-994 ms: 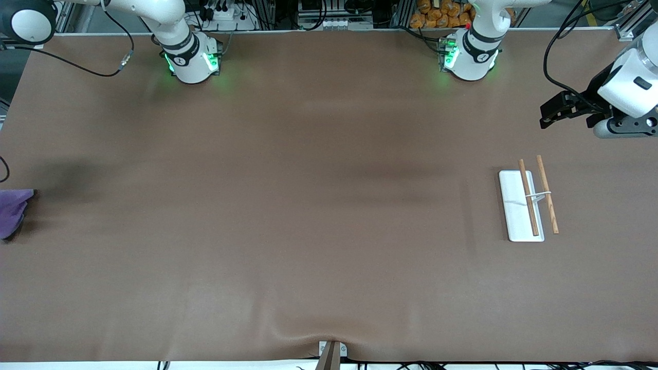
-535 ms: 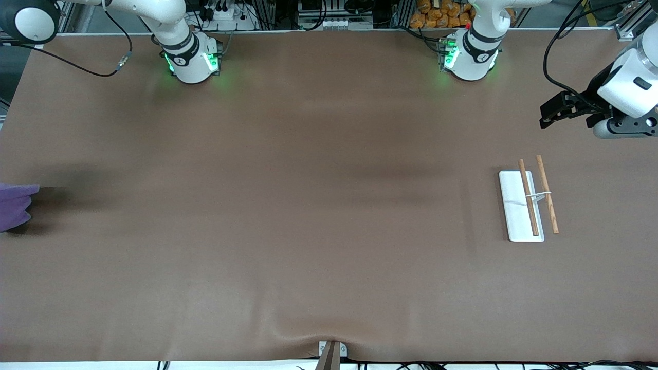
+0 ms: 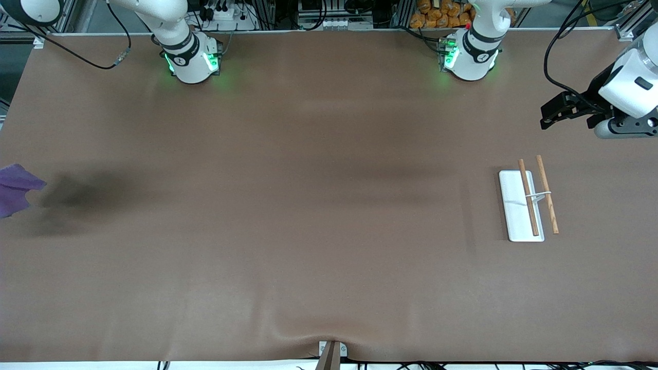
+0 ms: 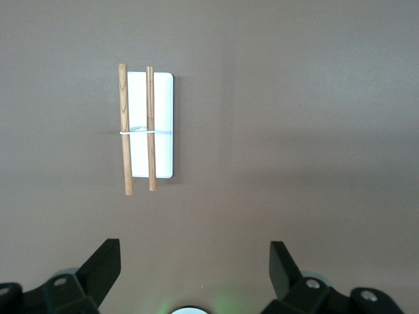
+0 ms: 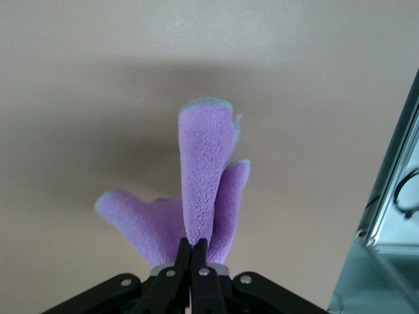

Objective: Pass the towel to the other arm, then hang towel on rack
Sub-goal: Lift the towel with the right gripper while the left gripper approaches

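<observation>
The task is judged to be at an early stage. The towel [image 3: 15, 189] is already picked up: it is held off the table [image 3: 308, 205] at the edge by the right arm's end, and a soft shadow is cast on the brown surface beside it. The hand-over is not yet made, and nothing is hung on the rack [image 3: 528, 204], so both the pass and the hanging are left to do.

In the right wrist view the right gripper [image 5: 194, 248] is seen fully closed, with the purple cloth pinched between its fingertips; folds of the towel [image 5: 196, 196] hang loose from the pinch above the table.

The left gripper [image 3: 549, 114] is held in the air over the table near the edge at the left arm's end, not far from the rack. Its fingers [image 4: 101, 265] are spread wide and nothing is held or touched by them; this arm is judged to be waiting.

The rack is set flat on the table toward the left arm's end, its white base under one wooden rod, the other rod overhanging beside the base, with the wire bracket across both. The towel and the rack are well apart, at the two ends of the table.
</observation>
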Tool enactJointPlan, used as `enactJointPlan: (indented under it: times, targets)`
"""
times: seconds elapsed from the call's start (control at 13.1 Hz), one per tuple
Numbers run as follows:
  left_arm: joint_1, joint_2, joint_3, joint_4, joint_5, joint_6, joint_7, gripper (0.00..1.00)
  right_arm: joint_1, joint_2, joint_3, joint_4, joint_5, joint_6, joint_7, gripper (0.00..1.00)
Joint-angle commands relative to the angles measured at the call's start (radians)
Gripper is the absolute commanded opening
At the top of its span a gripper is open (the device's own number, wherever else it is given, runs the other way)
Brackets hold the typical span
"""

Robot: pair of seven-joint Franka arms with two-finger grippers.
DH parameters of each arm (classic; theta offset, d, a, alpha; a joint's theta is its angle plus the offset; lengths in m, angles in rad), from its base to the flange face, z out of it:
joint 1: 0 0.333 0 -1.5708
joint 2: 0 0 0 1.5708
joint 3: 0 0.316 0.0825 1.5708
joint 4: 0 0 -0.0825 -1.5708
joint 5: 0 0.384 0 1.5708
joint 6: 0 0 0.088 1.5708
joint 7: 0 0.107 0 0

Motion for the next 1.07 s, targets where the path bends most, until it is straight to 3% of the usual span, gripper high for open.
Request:
enactJointPlan:
  times: [0.0, 0.23, 0.61, 0.99]
  targets:
    - [0.010, -0.013, -0.002, -0.010, -0.018, 0.016, 0.013, 1.00, 0.047, -0.055, -0.001, -0.022, 0.031, -0.112, 0.160, 0.00]
    - [0.011, -0.013, 0.000, -0.010, -0.018, 0.018, 0.013, 1.00, 0.092, -0.103, -0.004, -0.022, 0.113, -0.186, 0.208, 0.00]
    - [0.024, -0.007, 0.006, -0.010, -0.018, 0.018, 0.035, 1.00, 0.211, -0.147, -0.002, -0.022, 0.139, -0.307, 0.484, 0.00]
    - [0.019, -0.004, 0.004, -0.013, -0.020, 0.022, 0.035, 1.00, 0.359, -0.189, -0.002, -0.022, 0.270, -0.432, 0.852, 0.00]
